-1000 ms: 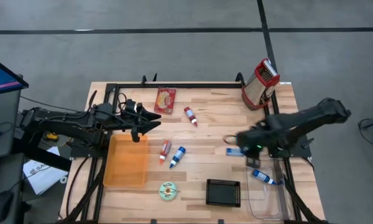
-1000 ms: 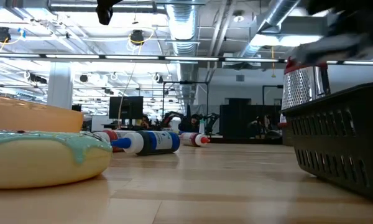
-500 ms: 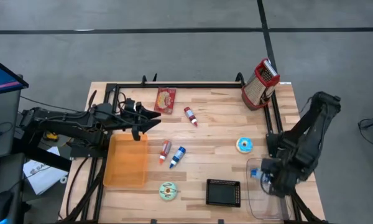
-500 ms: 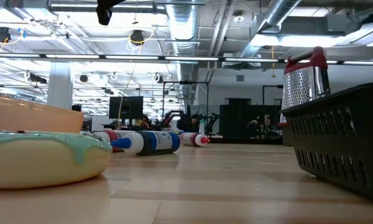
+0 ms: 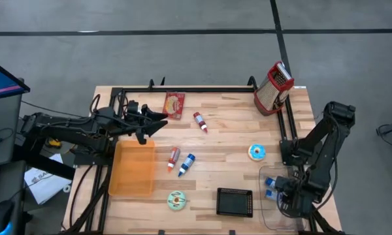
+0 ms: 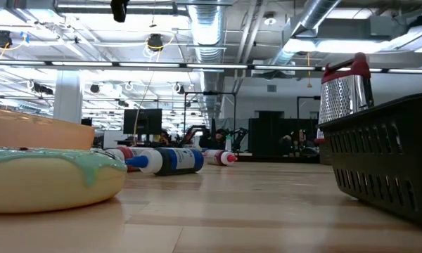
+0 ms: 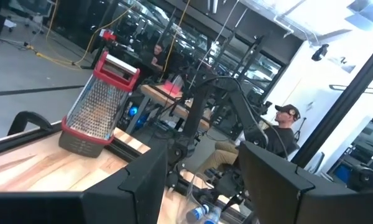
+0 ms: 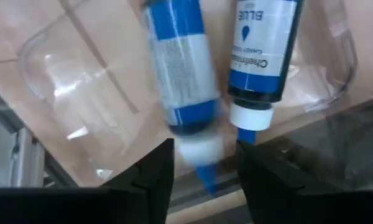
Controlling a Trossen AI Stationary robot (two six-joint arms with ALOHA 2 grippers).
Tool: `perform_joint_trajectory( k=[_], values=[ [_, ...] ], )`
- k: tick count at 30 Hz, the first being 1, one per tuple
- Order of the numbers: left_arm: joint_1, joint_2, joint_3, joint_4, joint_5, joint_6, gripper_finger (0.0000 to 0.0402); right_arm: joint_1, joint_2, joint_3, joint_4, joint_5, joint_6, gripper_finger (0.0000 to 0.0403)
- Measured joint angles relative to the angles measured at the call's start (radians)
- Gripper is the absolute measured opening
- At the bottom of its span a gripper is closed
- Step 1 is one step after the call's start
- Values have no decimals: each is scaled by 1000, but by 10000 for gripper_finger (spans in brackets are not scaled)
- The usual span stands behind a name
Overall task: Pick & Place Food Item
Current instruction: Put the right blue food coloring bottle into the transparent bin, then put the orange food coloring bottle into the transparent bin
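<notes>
My right gripper (image 5: 284, 194) (image 8: 202, 171) points down over the clear bin (image 5: 281, 212) at the table's near right corner, its fingers apart. Below it a blue bottle (image 8: 180, 81) shows blurred, beside a second blue bottle (image 8: 258, 56) lying in the bin; both show in the high view (image 5: 269, 187). I see no finger touching either one. A blue-iced donut (image 5: 257, 152) and a green-iced donut (image 5: 176, 200) lie flat on the table. My left gripper (image 5: 158, 121) (image 7: 202, 180) waits open and raised, by the orange tray's (image 5: 132, 171) far edge.
A red packet (image 5: 173, 104), two red bottles (image 5: 200, 121) (image 5: 174, 158) and a blue bottle (image 5: 187, 164) lie mid-table. A black basket (image 5: 234, 202) sits at the near edge, and a metal grater (image 5: 273, 88) stands at the far right corner.
My right gripper has swung from the table's middle right toward the near right corner and come down over the clear bin, carrying a blue bottle. That bottle now shows below the fingers in the bin, next to the one lying there. The blue-iced donut is uncovered.
</notes>
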Motion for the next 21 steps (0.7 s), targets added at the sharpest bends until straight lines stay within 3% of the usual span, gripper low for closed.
perform_joint_trajectory(
  k=[7,10,12,16,21],
  values=[
    [0,0,0,1,-21,1,196,-1,-71,0,-3,51,37,222],
    [0,0,0,-13,-30,1,196,-31,-158,0,-18,151,29,229],
    [0,0,0,-31,-43,1,196,-64,-227,0,-16,279,-4,228],
    [0,0,0,-62,-47,0,196,-192,-366,2,-2,539,-120,221],
    [-17,0,0,-195,-11,-72,196,-426,-476,2,21,547,-389,207]
  ],
)
